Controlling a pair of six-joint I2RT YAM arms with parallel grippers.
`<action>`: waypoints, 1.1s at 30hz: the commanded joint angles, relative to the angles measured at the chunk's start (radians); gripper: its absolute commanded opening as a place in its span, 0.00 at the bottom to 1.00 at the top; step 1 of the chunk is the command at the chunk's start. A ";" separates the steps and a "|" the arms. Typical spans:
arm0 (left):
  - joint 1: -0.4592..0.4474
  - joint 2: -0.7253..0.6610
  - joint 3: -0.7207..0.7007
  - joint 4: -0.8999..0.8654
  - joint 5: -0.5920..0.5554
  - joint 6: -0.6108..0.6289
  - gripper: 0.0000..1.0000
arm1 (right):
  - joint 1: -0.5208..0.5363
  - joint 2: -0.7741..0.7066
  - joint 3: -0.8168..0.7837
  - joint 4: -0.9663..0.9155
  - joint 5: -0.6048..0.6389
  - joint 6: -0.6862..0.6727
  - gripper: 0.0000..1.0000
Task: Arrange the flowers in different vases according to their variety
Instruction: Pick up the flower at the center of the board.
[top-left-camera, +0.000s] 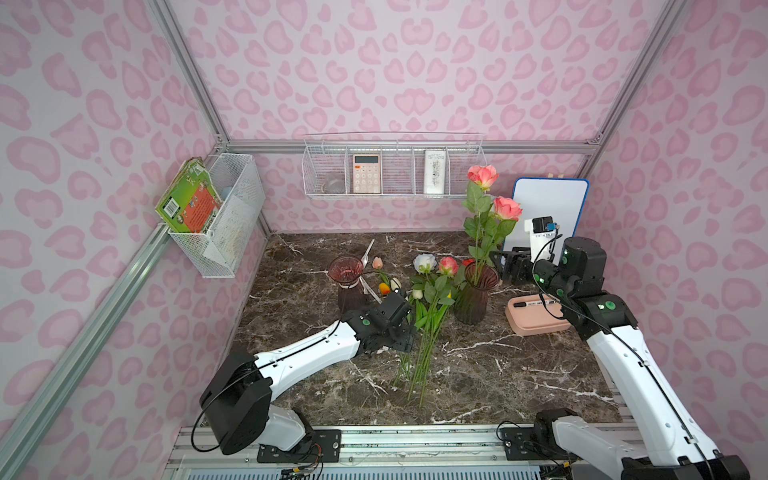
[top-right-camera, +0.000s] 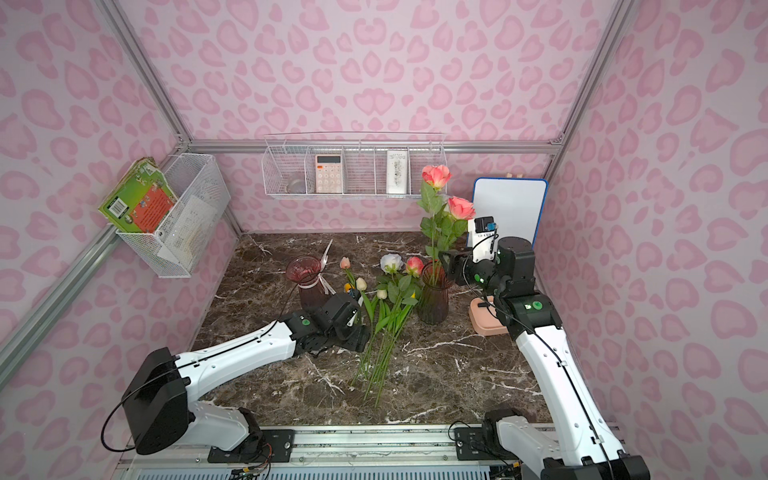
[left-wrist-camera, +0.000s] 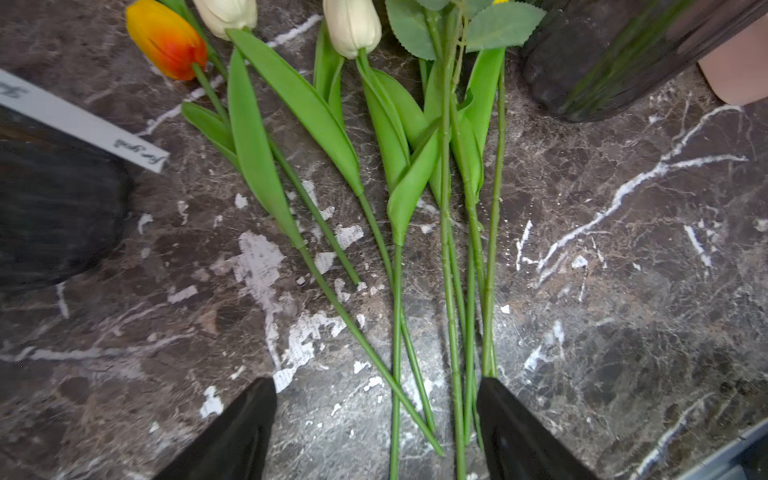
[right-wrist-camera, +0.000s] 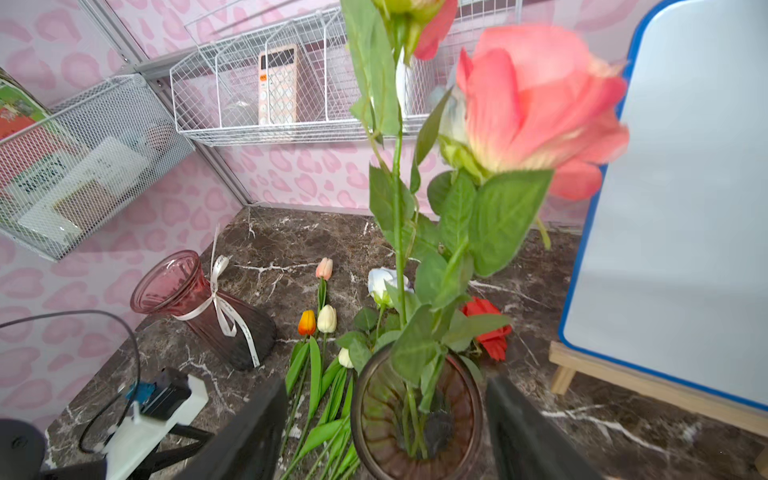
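Two dark red glass vases stand on the marble table (top-left-camera: 519, 374). Leftmost is the ribboned vase (top-left-camera: 345, 272), upright and empty. Just beside it the left gripper (left-wrist-camera: 376, 382) sits low over the table, its jaws apart with several green stems (left-wrist-camera: 449, 291) running between them, none pinched. Five tulips lie flat next, heads toward the back wall: one pink tulip (top-left-camera: 377, 262), one orange tulip (top-left-camera: 384, 287), two cream tulips (top-left-camera: 395, 283) and one yellow tulip mostly hidden under the rose leaves. Three roses lie beside them, their stems bundled in with the tulips': one white rose (top-left-camera: 424, 262), one pink rose (top-left-camera: 448, 266) and one red rose (top-left-camera: 468, 262) half hidden behind the plain vase (top-left-camera: 473, 299). That vase holds two tall pink roses (top-left-camera: 508, 208), standing upright. Right of it the right gripper (right-wrist-camera: 386, 382) hangs near the vase's rim, jaws apart, gripping nothing.
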 joint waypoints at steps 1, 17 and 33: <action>0.000 0.048 0.034 -0.031 0.104 0.022 0.70 | 0.000 -0.057 -0.042 -0.031 -0.011 0.021 0.83; 0.000 0.386 0.274 -0.125 0.212 0.057 0.28 | 0.000 -0.135 -0.200 0.028 -0.074 0.032 0.99; -0.008 0.523 0.335 -0.133 0.205 0.059 0.05 | 0.000 -0.141 -0.232 0.051 -0.100 0.043 0.99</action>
